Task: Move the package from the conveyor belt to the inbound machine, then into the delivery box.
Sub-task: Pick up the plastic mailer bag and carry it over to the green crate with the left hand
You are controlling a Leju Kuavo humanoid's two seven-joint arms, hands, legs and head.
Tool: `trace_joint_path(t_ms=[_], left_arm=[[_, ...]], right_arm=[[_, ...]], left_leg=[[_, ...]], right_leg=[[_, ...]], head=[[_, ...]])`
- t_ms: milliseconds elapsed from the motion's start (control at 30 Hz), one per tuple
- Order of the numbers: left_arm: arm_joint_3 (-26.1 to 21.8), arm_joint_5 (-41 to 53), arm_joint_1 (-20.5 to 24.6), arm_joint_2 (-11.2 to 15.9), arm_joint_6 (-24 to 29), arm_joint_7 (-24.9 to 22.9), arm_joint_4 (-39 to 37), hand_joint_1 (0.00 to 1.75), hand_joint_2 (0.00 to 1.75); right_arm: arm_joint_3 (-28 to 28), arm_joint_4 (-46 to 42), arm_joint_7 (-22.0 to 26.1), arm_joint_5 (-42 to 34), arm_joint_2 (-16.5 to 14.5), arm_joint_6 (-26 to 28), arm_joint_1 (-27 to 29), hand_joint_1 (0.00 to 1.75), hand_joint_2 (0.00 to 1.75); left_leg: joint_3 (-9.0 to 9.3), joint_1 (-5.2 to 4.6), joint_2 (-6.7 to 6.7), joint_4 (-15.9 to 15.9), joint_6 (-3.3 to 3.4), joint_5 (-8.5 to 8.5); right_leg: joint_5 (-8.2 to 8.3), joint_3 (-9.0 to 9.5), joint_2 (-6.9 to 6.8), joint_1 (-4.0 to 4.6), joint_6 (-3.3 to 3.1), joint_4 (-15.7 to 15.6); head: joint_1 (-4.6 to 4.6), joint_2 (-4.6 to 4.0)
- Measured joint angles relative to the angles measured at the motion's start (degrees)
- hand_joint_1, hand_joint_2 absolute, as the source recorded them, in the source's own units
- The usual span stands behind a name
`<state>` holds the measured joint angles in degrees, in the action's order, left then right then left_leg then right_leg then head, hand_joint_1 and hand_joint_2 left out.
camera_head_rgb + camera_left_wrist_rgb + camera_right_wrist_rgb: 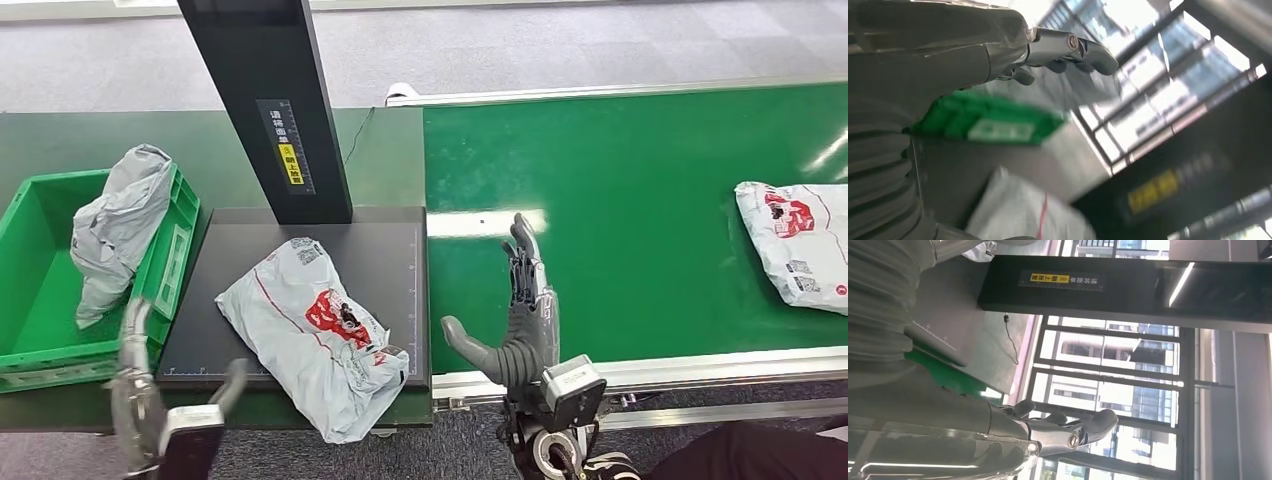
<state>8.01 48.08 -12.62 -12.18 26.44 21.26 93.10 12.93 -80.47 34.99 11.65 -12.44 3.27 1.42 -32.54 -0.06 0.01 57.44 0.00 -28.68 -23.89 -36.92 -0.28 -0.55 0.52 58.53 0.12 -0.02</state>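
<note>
Three packages (one crated), one crate

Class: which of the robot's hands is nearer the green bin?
Left. The left hand hovers at the green bin front corner; the right hand is over the conveyor, beyond the scanner plate.

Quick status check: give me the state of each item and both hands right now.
Package on scanner plate: lying flat, one end overhanging the near edge, not held.
Package on belt: lying flat at the far right, untouched.
Grey bag: crumpled, draped over the bin wall.
Green bin: holds the grey bag.
Left hand: open, holding nothing.
Right hand: open, over the belt, holding nothing.
</note>
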Motion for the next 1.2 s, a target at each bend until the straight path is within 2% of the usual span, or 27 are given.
trace_joint_path(t_ms=[167, 333, 533, 667, 767, 933, 1200], left_arm=[[7.9, 5.5, 4.4, 0.3, -2.4, -5.4, -10.0, 0.0, 1.75], [11.7, 6.4, 7.7, 0.8, -2.5, -6.5, -17.5, 0.0, 1.75], [13.8, 6.5, 11.4, 1.0, -4.4, -6.5, -23.7, 0.0, 1.75], [14.6, 6.1, 16.0, 0.9, -5.9, -5.6, -31.7, 0.0, 1.75], [14.7, 5.4, 19.2, 0.6, -5.6, -4.5, -37.8, 0.0, 1.75], [14.8, 5.2, 22.2, 0.2, -5.4, -4.4, -43.2, 0.0, 1.75], [14.9, 5.6, 29.7, -0.6, -4.8, -3.0, -54.4, 0.0, 1.75]], right_arm=[[-1.0, -1.7, -0.6, 1.2, -0.3, -0.3, 1.9, 0.0, 1.75], [-2.1, -2.0, -0.8, 1.4, -0.4, -0.8, 2.6, 0.0, 1.75], [-2.4, -2.0, -0.8, 1.4, -0.4, -1.1, 2.6, 0.0, 1.75], [-2.3, -2.0, -0.8, 1.4, -0.4, -1.1, 2.6, 0.0, 1.75], [-2.1, -2.0, -0.8, 1.3, -0.4, -1.1, 2.6, 0.0, 1.75], [-2.0, -1.9, -0.9, 0.7, -0.3, -1.4, 2.6, 0.0, 1.75], [-1.2, -1.6, -0.8, -0.4, -0.3, -2.1, 2.6, 0.0, 1.75]], left_leg=[[0.01, -0.04, 0.01, 0.0, 0.02, -0.01], [0.03, -0.03, 0.04, 0.0, 0.01, -0.01], [0.02, -0.02, 0.02, 0.0, 0.02, 0.0], [0.03, -0.02, 0.02, 0.0, 0.03, 0.01], [0.03, -0.02, 0.01, 0.0, 0.03, 0.01], [0.05, -0.02, 0.0, 0.0, 0.03, 0.02], [0.38, -0.02, -0.07, 0.0, 0.06, 0.03]], right_leg=[[0.0, 0.02, 0.01, -0.01, 0.0, 0.0], [0.0, 0.0, 0.02, 0.02, 0.0, 0.0], [0.0, 0.01, 0.01, 0.01, 0.0, 0.0], [0.01, 0.04, 0.01, -0.01, 0.0, 0.0], [0.01, 0.07, 0.01, -0.01, 0.0, 0.0], [0.01, 0.08, -0.01, -0.01, 0.0, 0.0], [-0.01, 0.52, -0.06, -0.03, 0.02, 0.0]], head=[[-0.01, 0.0], [-0.01, 0.01], [-0.01, -0.01], [0.0, 0.0], [0.0, 0.01], [0.0, 0.01], [-0.01, -0.01]])
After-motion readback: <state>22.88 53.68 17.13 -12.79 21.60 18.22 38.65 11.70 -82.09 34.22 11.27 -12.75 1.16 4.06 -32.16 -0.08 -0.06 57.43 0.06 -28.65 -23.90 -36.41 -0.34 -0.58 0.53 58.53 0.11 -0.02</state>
